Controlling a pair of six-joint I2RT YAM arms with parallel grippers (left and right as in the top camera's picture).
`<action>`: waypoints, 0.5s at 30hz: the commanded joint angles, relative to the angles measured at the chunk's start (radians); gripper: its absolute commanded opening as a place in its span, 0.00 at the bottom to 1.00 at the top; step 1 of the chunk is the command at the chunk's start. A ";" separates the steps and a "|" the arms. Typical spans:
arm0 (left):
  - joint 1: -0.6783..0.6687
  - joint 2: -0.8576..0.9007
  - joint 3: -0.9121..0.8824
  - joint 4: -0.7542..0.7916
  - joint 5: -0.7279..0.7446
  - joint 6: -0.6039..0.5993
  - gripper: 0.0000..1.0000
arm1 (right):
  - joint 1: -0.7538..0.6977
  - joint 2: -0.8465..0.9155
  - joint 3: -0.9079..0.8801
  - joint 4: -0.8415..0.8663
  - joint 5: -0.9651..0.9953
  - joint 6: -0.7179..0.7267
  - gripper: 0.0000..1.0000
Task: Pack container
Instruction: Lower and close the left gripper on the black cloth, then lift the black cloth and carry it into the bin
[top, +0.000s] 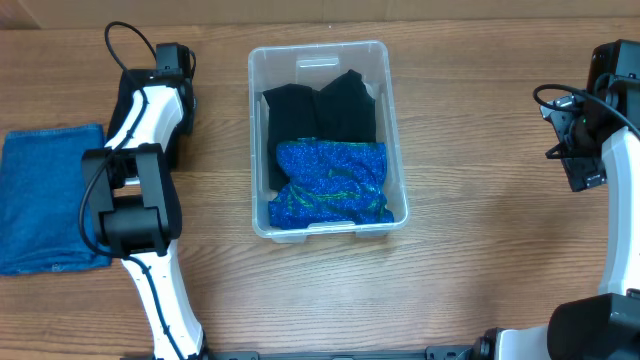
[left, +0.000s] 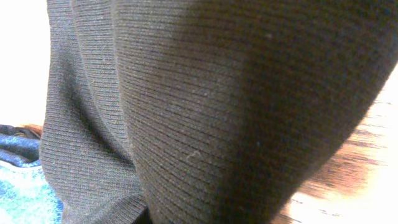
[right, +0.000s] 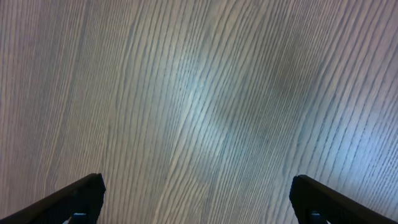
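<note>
We see the container (top: 275, 70) standing upright in the middle of the tabletop (top: 480, 250), nearer the far edge than the near one. Inside it, black garments (top: 320, 115) fill the far half, and a crumpled blue-green glittering fabric (top: 330, 185) fills the near half, reaching the near wall. A folded blue towel (top: 50, 200) lies flat by the left edge of the tabletop, well apart from the container.

The left arm (top: 140, 200) is folded over the space between the towel and the container, and from overhead its hand is hidden beneath it. The left wrist view is almost filled by a dark ribbed knit fabric (left: 205, 106) very close to the lens, with a patch of blue cloth (left: 18, 186) at the lower left and wood at the right. This hand is clenched.

The right hand (right: 198, 180) is released, its fingers (right: 81, 199) spread wide over bare wood near the right edge, holding nothing.
</note>
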 joint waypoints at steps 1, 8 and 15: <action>0.022 -0.008 0.031 -0.008 -0.115 -0.084 0.04 | -0.002 -0.003 0.001 0.003 0.002 0.005 1.00; 0.021 -0.296 0.053 0.011 0.113 -0.325 0.04 | -0.002 -0.003 0.001 0.003 0.003 0.005 1.00; -0.004 -0.588 0.053 -0.031 0.311 -0.384 0.04 | -0.002 -0.003 0.001 0.003 0.003 0.005 1.00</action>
